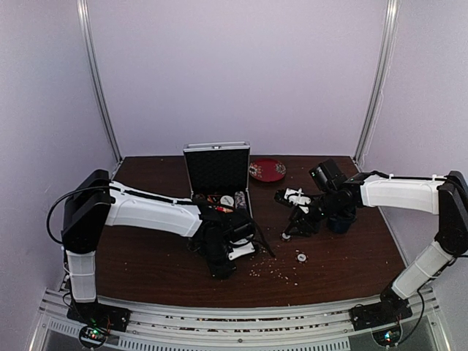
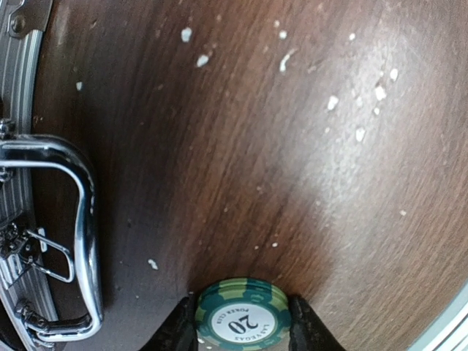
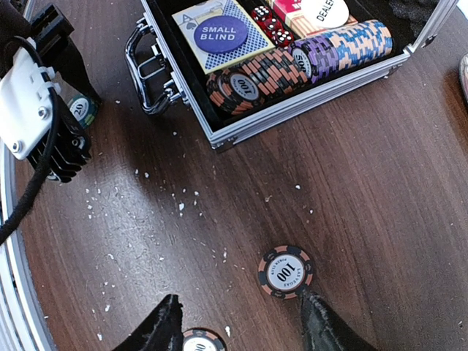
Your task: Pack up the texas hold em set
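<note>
The open case (image 3: 314,99) near the back edge of the worktop (image 3: 380,183) holds rows of chips (image 3: 292,69), cards (image 3: 194,25) and red dice (image 3: 269,25), as the left gripper (image 2: 243,322) pinches a green chip (image 2: 241,314) and the right gripper (image 3: 241,322) gapes empty above a loose chip (image 3: 286,272).

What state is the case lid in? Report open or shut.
Open: the lid stands upright, and the case shows chips and decks inside.

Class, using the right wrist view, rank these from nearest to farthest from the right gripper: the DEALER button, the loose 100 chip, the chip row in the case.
1. Loose 100 chip, on the table just ahead of the right gripper.
2. Chip row, along the case near wall.
3. DEALER button, deeper inside the case.
</note>
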You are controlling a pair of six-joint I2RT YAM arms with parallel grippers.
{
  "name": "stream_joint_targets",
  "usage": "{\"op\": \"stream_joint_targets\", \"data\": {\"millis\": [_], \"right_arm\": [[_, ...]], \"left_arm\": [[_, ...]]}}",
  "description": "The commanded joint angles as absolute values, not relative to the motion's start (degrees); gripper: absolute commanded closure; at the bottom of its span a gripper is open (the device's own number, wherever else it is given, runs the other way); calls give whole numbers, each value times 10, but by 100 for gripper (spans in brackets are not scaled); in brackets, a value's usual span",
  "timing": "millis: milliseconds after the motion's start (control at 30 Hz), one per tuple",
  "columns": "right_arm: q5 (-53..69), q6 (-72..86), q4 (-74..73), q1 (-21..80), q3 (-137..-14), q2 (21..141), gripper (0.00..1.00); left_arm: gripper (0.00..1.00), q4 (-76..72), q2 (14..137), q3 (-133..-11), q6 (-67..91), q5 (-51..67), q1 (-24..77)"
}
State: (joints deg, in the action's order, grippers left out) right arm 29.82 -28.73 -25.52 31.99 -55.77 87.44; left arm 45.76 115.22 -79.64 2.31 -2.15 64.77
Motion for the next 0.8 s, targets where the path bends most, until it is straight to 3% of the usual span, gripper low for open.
{"op": "stream_joint_targets", "data": {"millis": [0, 233, 367, 767], "right_arm": [[307, -292, -261, 317, -568, 880, 45], [308, -293, -263, 317, -568, 880, 45], [310, -293, -264, 317, -569, 880, 45], [317, -296, -270, 317, -572, 885, 45]], "left_arm": [[56, 499, 1169, -803, 13, -58, 650], [56, 501, 1171, -808, 17, -55, 650], [48, 503, 1171, -809, 17, -61, 653], [50, 527, 1176, -808, 16, -69, 654]]}}
